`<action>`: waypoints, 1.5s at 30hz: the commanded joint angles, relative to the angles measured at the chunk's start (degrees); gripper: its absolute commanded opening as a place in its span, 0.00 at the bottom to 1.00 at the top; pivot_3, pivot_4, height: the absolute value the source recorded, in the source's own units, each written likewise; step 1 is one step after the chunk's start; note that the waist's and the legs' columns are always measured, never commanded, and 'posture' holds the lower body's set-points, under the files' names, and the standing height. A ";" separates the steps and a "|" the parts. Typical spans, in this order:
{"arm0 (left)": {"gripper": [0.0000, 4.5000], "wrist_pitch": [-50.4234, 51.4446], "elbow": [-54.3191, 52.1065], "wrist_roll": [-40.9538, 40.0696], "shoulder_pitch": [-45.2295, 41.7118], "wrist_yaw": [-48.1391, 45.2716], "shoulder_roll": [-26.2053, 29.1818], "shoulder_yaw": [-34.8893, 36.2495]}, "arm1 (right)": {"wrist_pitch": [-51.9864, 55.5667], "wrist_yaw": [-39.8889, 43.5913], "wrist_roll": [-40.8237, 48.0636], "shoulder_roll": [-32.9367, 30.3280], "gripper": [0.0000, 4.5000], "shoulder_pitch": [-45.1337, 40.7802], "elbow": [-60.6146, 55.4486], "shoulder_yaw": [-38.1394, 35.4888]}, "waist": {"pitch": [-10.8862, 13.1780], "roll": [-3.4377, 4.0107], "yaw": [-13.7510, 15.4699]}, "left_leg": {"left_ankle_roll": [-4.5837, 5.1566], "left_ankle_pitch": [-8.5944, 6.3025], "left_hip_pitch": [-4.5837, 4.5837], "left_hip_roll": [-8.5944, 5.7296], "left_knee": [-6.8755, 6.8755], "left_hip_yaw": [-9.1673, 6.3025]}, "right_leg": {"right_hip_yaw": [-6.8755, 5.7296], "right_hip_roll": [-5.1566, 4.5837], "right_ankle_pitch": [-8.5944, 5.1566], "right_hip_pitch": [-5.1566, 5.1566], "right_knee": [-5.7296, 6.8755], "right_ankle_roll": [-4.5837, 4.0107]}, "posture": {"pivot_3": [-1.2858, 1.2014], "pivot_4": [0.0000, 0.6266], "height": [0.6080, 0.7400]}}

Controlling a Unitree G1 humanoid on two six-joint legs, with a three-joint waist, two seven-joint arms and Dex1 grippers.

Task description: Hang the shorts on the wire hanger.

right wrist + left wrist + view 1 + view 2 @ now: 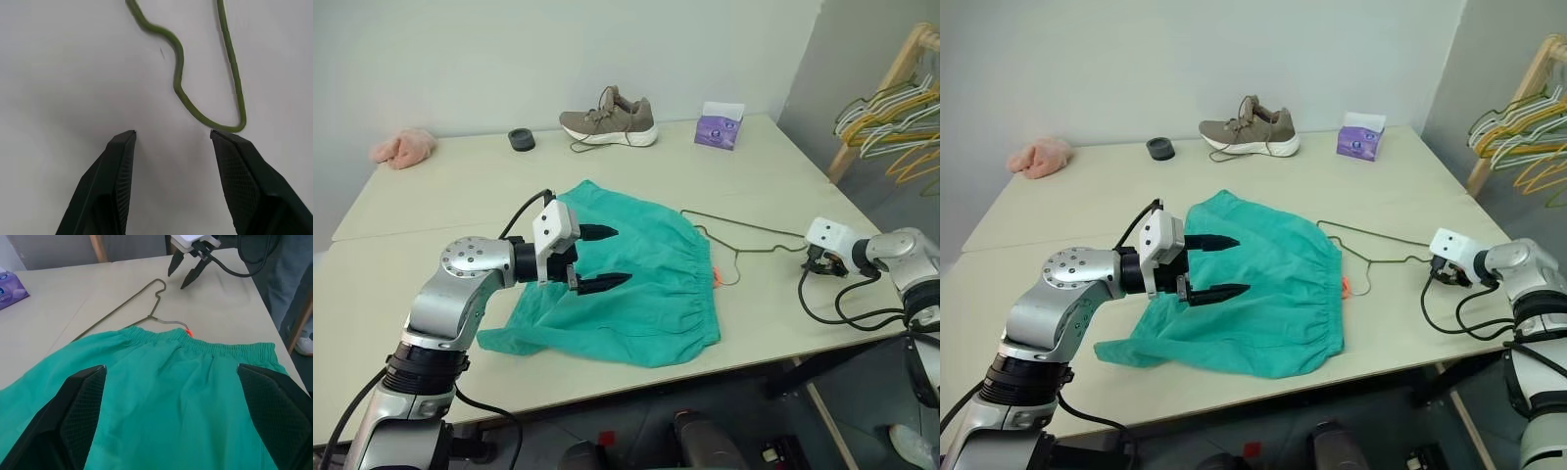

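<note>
The teal-green shorts [641, 289] lie flat on the table, waistband toward the right, with an orange drawstring end [716, 277] at the waistband's edge. The thin olive wire hanger [744, 230] lies on the table beside the waistband, one corner tucked under the fabric. Its other corner lies just ahead of my right gripper [172, 132], which is open, tilted down at the table and holding nothing. My left gripper [622, 256] hovers open over the middle of the shorts, pointing right, with nothing between its fingers.
Along the back of the table are a tan shoe [607, 122], a purple tissue box [719, 125], a small black ring [521, 139] and a pink cloth [403, 147]. A wooden rack with bunched hangers [891, 108] stands off the table's right edge.
</note>
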 commanded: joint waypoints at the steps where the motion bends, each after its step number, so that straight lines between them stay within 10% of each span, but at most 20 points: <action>1: 1.00 -0.13 -0.88 -0.96 -1.36 0.25 -0.28 0.76 | 4.81 -1.99 4.55 1.82 0.57 -0.70 -0.11 -4.56 | 0.05 0.03 -0.13 | 0.00 0.00 0.01 0.01 0.00 0.00 | 0.01 0.00 0.00 0.00 0.00 0.00 | 0.44 0.16 1.00; 15: 1.00 0.13 -1.39 -1.11 -1.38 0.62 -0.30 0.82 | 18.96 -20.13 15.91 8.58 0.57 -6.52 6.28 -19.32 | 0.20 0.15 0.14 | 0.00 0.00 -0.03 -0.09 0.00 0.05 | 0.04 -0.01 0.00 -0.02 0.00 0.01 | 0.45 0.14 1.00; 24: 1.00 -0.15 -1.34 -0.90 -1.30 0.38 0.21 0.98 | 13.63 -23.09 7.67 9.35 0.57 -4.68 6.70 -11.34 | 0.20 0.15 0.10 | 0.00 0.00 -0.04 -0.09 -0.01 0.05 | 0.04 0.00 -0.03 -0.05 0.00 0.06 | 0.45 0.13 1.00; 45: 1.00 -1.02 -0.30 -0.37 -2.23 -0.34 -0.07 0.17 | 2.65 6.61 -2.94 0.85 0.57 3.95 -3.04 5.46 | 0.02 -0.11 0.65 | -0.01 0.00 -0.01 -0.04 0.02 -0.04 | -0.11 0.02 -0.04 0.03 0.00 0.07 | 0.45 0.13 1.00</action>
